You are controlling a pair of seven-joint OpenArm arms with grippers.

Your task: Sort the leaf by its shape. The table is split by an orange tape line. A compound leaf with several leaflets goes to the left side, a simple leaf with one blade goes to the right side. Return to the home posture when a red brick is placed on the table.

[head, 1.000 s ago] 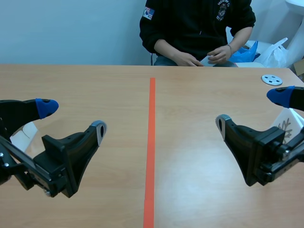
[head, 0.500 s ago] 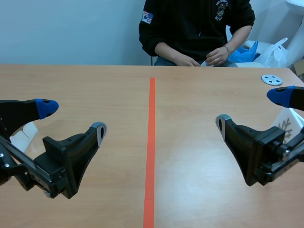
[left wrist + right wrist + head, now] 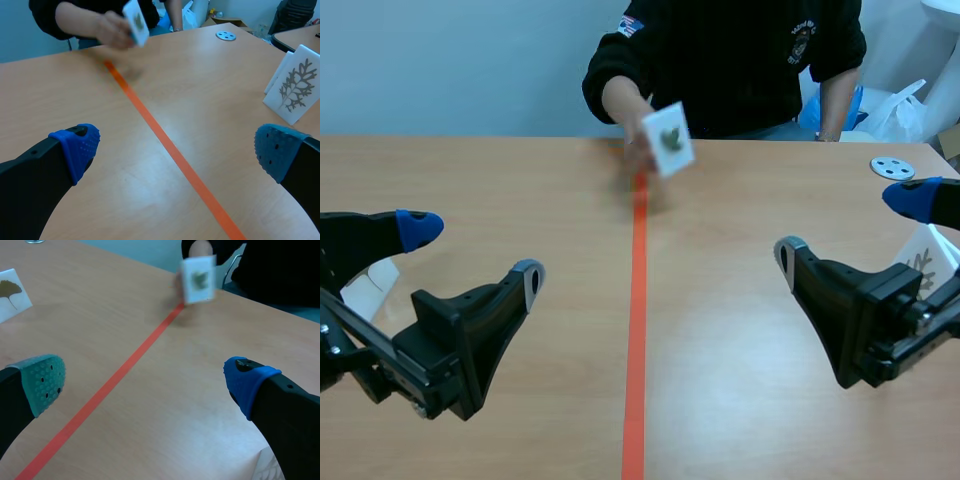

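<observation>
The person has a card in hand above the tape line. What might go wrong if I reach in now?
1. The person's hand holds the card in the air over the tape line; reaching now may strike the hand.
2. The leaf on that card is blurred, so its side would be a guess.
3. The open right gripper sits close to the standing branched-leaf card; a swing may topple it.

scene view sits low between the arms, facing across the counter (image 3: pixel 500 170) toward the person (image 3: pixel 740 50) at the far edge. wrist views look forward and down from close behind the left tool (image 3: pixel 176 147) and right tool (image 3: pixel 146 380), each angled inward. all three share the orange tape line (image 3: pixel 636 330) and the raised card (image 3: pixel 668 138).
</observation>
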